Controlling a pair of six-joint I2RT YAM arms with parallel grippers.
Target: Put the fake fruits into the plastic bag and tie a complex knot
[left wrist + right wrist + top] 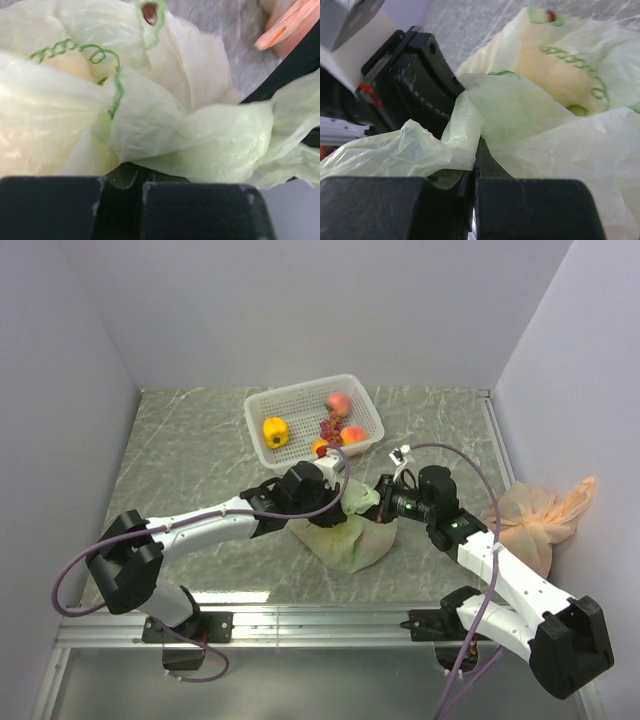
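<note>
1. Plastic bag (348, 538): pale green, on the table (180, 460) just to the 6 o'clock side of centre in the top view. The body bulges and the top is bunched up between the two grippers.
2. Left gripper (136, 181): at the bag's 11 o'clock. Fingers are pressed together, pinching a fold of bag film that fans out above them in its wrist view.
3. Right gripper (474, 182): at the bag's 1 o'clock, facing the left one from close by. Fingers are squeezed together on another fold of the same film.
4. A twisted stretch of film runs between the two pinch points. Can't tell if it's an actual knot.
5. A yellow lump (545, 75) shows through the film. Can't tell which fruit it is.
6. Basket (300, 390): white lattice, at 12 o'clock from the bag, just beyond the left gripper.
7. In the basket:
   - yellow fruit (275, 431) on the 9 o'clock side
   - peach (338, 403) at 1 o'clock
   - grapes (328, 427) mid-basket
   - second peach (353, 435) at 4 o'clock
   - small orange-red fruit (320, 447) at the 6 o'clock rim
8. Orange bag (540, 515): translucent and tied, at 3 o'clock from the green bag, by the right wall and well apart from it.
</note>
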